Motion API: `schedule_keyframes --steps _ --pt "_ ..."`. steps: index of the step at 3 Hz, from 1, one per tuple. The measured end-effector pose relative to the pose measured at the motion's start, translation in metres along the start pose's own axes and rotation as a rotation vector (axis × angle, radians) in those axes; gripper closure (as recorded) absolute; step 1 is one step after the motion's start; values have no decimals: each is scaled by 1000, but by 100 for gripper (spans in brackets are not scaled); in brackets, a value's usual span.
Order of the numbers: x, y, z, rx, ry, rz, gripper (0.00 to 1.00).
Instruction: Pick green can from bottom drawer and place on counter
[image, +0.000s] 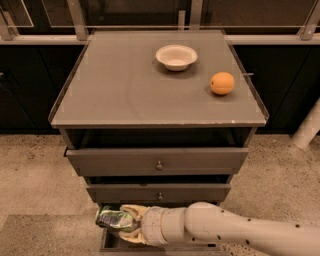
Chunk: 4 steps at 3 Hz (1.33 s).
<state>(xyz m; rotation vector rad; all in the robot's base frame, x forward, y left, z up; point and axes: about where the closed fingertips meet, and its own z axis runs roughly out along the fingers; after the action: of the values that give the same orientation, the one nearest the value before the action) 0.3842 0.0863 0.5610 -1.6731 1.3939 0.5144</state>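
The green can (111, 219) lies on its side between my gripper's (122, 223) fingers, held at the left end of the open bottom drawer (150, 247), above its floor. My white arm reaches in from the lower right and covers most of the drawer. The gripper is shut on the can. The counter (125, 85) is the flat grey-brown cabinet top above, well apart from the can.
A white bowl (176, 56) and a round orange fruit (222, 83) sit on the counter's right half. Two shallower drawers with round knobs (158, 165) stand slightly pulled out above the bottom drawer. Speckled floor surrounds the cabinet. A pale post (308, 125) stands at right.
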Motion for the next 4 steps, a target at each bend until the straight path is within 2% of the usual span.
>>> schedule_keyframes --steps 1,2,3,4 --pt "-15 -8 -47 23 -59 -90 100" --pt "15 -30 -116 149 -32 -46 100" --pt "33 -31 -147 221 3 -8 100" --pt "33 -30 -147 221 3 -7 100"
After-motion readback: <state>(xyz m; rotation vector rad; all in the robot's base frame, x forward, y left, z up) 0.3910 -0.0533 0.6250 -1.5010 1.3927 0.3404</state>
